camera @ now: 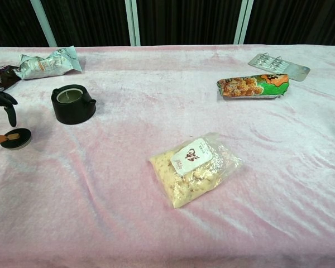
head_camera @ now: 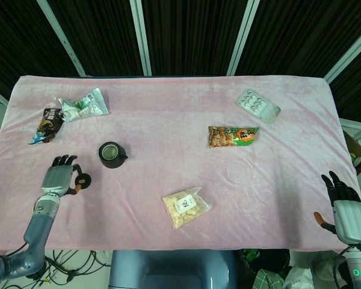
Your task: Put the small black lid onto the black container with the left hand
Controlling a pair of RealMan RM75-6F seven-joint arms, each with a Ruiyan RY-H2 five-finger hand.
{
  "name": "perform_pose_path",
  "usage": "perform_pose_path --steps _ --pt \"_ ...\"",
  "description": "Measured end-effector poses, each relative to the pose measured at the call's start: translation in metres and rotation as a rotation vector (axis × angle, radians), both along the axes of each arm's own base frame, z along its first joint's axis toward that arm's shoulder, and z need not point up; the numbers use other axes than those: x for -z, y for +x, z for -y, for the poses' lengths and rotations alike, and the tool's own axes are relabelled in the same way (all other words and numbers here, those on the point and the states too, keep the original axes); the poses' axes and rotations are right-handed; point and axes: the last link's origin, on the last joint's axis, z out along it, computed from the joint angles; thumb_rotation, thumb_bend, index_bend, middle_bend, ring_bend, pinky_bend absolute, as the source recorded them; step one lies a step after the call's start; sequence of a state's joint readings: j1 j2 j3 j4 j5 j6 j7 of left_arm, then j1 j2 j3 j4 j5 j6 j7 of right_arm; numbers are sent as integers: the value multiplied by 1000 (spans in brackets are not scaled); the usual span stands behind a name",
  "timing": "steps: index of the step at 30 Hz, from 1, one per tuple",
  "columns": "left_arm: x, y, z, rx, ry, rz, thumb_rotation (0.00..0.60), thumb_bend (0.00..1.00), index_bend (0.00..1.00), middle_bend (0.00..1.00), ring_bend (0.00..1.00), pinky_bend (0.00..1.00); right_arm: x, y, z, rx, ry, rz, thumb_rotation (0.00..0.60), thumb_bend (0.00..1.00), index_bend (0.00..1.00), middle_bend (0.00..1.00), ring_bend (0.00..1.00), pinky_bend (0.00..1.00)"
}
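**Head view: my left robot hand at the small black lid**

Head view shows my left robot hand (head_camera: 60, 177) at the near-left part of the pink worktop (head_camera: 168, 138), fingers spread and pointing away from me, with its orange-tipped thumb reaching onto the small black lid (head_camera: 84, 180). In the chest view only a dark finger and the orange thumb tip of that hand (camera: 3, 120) enter from the left edge — the thumb tip lies on top of the lid (camera: 17, 138), which sits flat on the cloth. I see no grasp closed around it; the hand is wide, touching and not holding.

The black container (head_camera: 112, 155) stands upright and uncovered just beyond and to the right of the lid, near but apart from it, its short spout turned right in the head view.

My right robot hand (head_camera: 348, 211) hangs past the near-right corner of the worktop, fingers spread, holding nothing (the chest view does not show it).

Elsewhere on the cloth: a dark snack packet (head_camera: 46, 124) and a pale green packet (head_camera: 83, 105) at far left, a clear bag of pale snacks (head_camera: 186, 206) near the front middle, an orange-and-green snack packet (head_camera: 231, 136) to the right, and a blister pack (head_camera: 257, 106) beyond it.
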State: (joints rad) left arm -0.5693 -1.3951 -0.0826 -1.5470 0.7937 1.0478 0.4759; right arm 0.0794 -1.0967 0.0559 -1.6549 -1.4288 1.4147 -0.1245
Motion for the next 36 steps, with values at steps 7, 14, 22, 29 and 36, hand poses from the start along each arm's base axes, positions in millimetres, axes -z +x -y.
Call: perform_pose_path --steps 7,14,22,29,36 --pt "6 2 -1 2 -16 -8 600 330 463 115 0 0 0 0 0 -1 0 0 600 153 0 25 137 190" --pt "10 1 -3 -12 -19 -16 600 330 465 115 0 0 -1 -1 0 5 0 1 600 154 0 25 137 190" --pt "12 -2 -6 -24 -17 -20 600 344 486 119 0 0 -1 -1 0 5 2 -3 600 154 0 25 137 190" --pt "14 -4 -7 -32 -20 -22 600 359 501 121 0 0 -1 -1 0 5 1 -3 600 154 0 25 137 190" --pt "15 -4 -9 -35 -18 -25 600 375 515 122 0 0 -1 0 0 4 2 -4 600 154 0 25 137 190"
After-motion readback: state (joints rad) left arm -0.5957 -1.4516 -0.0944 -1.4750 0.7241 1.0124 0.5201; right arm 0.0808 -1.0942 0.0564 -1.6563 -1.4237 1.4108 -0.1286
